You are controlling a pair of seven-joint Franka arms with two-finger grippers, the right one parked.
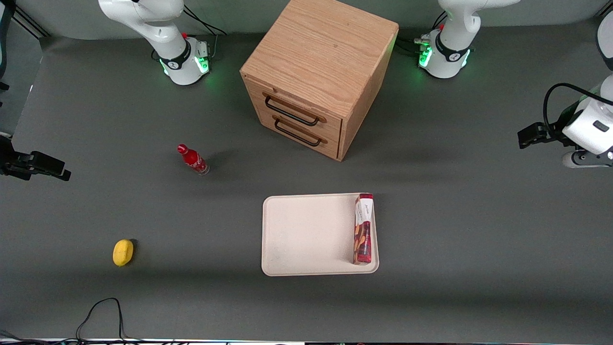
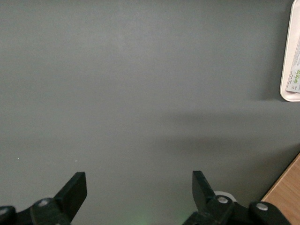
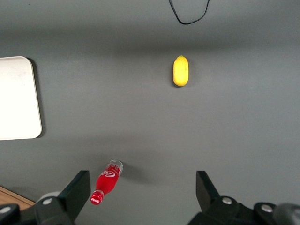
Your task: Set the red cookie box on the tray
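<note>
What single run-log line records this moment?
red cookie box: on tray | gripper: open, empty, above bare table toward working arm's end | placement: done

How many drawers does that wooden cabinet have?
2, going by the handles: the upper drawer and the lower drawer, stacked on the wooden cabinet front. The red cookie box lies on the tray; the open gripper hovers over bare table.

The long, slim cardboard red cookie box (image 1: 363, 229) is dark red with a white label end and golden-orange cookie pictures; the flat rectangular tray (image 1: 306, 235) under it is cream-white; the black end effector (image 1: 530, 136), well apart from both, hangs over a matte grey surface (image 1: 479, 215)
</note>
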